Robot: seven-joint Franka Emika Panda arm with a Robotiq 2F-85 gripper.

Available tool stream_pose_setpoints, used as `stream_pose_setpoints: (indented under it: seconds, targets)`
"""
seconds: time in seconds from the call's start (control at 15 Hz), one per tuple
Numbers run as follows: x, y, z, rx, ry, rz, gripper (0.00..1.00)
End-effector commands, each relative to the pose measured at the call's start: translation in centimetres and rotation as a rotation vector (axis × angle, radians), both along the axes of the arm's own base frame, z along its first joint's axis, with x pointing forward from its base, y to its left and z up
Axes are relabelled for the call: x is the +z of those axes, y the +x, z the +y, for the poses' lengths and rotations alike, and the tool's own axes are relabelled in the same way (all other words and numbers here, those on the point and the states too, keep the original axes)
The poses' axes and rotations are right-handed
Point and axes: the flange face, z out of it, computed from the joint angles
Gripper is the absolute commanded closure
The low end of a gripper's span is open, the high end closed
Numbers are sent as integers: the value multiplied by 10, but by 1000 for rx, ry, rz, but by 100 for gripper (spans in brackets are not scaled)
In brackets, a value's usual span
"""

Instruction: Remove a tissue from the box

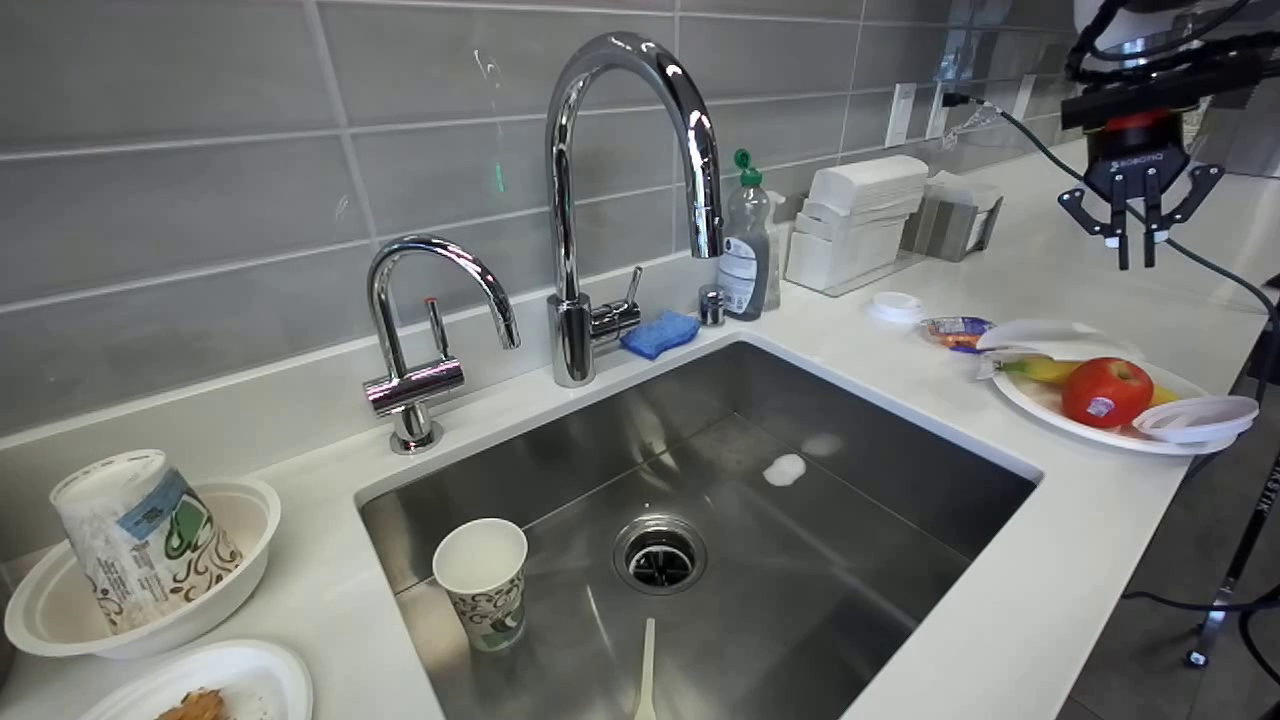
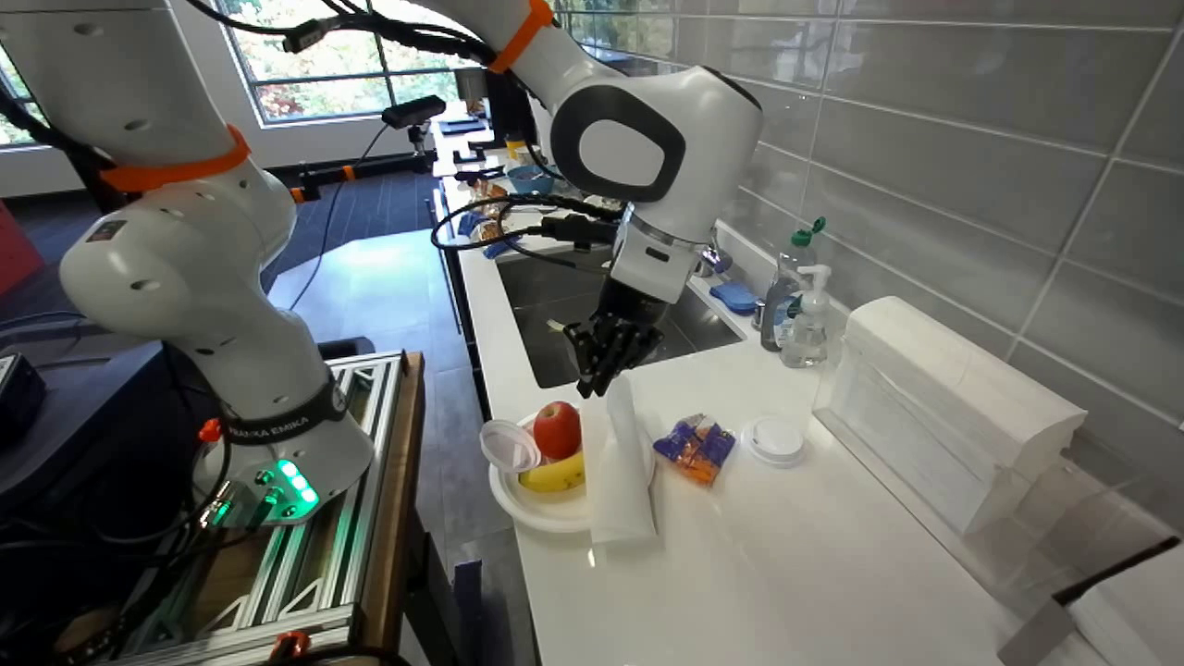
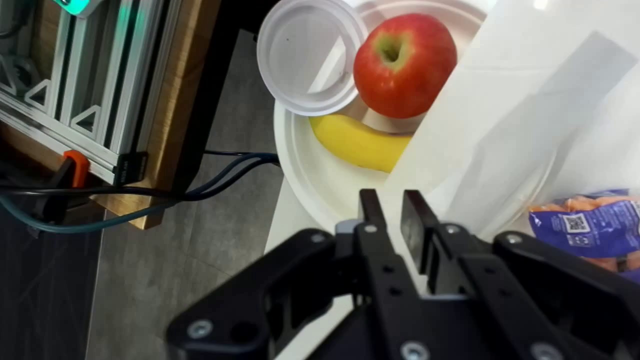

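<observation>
Hand [image 3: 391, 195] tips-down above the counter [image 2: 758, 573] (jaws slightly apart), near the tissue [image 2: 616, 490].

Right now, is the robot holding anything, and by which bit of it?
The gripper holds nothing: its fingers stand apart, and the paper towel lies across the plate.

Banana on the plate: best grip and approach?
Pinch the banana across its exposed stretch, probably from above: it lies on the plate, slender crosswise. In the wrist view the paper towel hides one end, and the apple sits close on one flank.
</observation>
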Motion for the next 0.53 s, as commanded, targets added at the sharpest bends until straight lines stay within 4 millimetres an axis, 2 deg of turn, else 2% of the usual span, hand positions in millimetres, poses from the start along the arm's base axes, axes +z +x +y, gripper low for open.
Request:
stream_pose_setpoints:
  seconds: [0.0,0.27,0.4,0.47]
  targets:
    - [12,15,-2,7,-45,-40,48]
    - [79,47,2,84,-132,-279,19]
    - [108,55,12,123,-106,-396,4]
    - [120,56,17,163,-94,-442,0]
